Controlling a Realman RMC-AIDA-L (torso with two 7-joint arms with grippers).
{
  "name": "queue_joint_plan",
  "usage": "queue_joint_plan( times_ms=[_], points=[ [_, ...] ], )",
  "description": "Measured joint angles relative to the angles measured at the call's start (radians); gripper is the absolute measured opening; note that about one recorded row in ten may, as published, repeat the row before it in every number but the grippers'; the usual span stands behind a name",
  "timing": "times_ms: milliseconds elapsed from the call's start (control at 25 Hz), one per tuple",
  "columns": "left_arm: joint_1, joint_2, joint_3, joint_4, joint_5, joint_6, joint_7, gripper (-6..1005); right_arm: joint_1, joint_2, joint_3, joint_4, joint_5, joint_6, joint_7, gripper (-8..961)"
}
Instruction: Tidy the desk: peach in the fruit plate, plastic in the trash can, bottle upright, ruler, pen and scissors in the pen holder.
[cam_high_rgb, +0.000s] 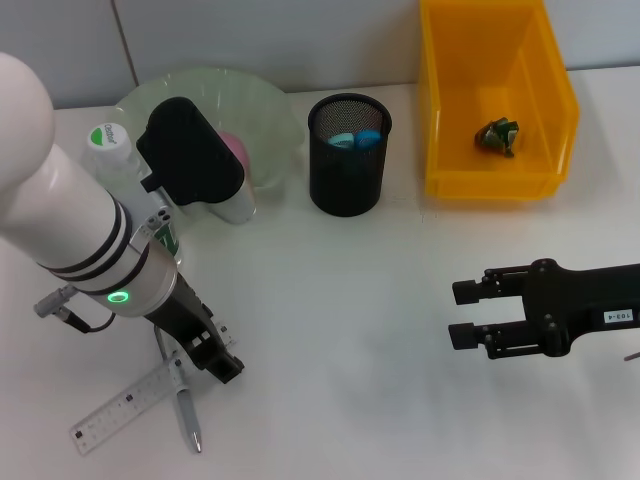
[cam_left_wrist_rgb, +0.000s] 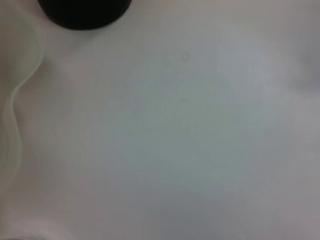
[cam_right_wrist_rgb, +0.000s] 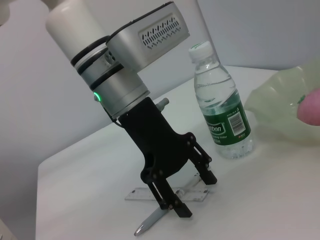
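The left gripper (cam_high_rgb: 212, 352) is lowered at seven o'clock on the white desk (cam_high_rgb: 340, 300), its black fingers (cam_right_wrist_rgb: 207, 175) spread astride the end of the clear plastic ruler (cam_high_rgb: 122, 407), beside the silver pen. The clear water bottle with a green label (cam_right_wrist_rgb: 223, 110) stands upright at ten o'clock beside the pale green fruit plate (cam_high_rgb: 265, 110) holding the pink peach (cam_high_rgb: 234, 150). The right gripper (cam_high_rgb: 466, 314) hovers at four o'clock, open and empty.
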Motion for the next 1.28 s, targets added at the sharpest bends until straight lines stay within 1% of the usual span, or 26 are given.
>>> queue_joint_plan(
  times_ms=[840,1080,1280],
  points=[
    [-0.006,0.000,0.014,-0.008,0.006,-0.012,0.000,770,0.004,0.002,0.000,0.002,-0.001,0.000,0.001,685],
    [-0.008,0.000,0.014,-0.008,0.009,-0.015,-0.001,564,0.003,0.002,0.001,0.002,-0.002,0.000,0.001,684],
    [-0.009,0.000,0.014,-0.008,0.009,-0.015,-0.008,499,0.004,0.002,0.002,-0.001,-0.002,0.000,0.005,684]
  ],
)
